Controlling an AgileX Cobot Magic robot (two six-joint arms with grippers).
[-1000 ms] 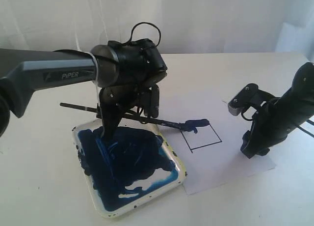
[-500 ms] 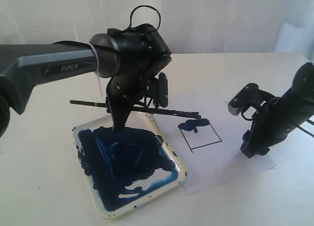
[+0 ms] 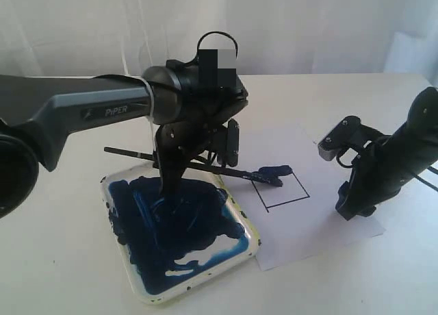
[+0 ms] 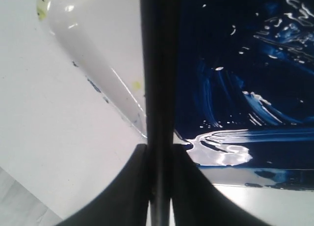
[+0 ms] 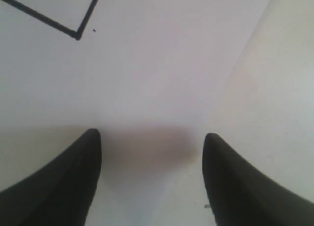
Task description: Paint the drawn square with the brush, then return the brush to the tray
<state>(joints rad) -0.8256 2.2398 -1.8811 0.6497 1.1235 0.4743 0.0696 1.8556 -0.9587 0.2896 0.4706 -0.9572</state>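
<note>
Tip of the slim black-handled paintbrush (image 3: 233,170) sits at the blue-smeared corner of the black-outlined paper square (image 3: 286,192); my left gripper (image 3: 168,183) clamps its handle.

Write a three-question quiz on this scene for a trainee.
1. Fill in: the inside of the tray is smeared dark ___.
2. True or false: the left gripper is shut on the brush.
3. The brush tip is: A inside the tray; B at the smeared corner of the square; C on the tray's rim.

Key: 1 blue. 2 true. 3 B.
</note>
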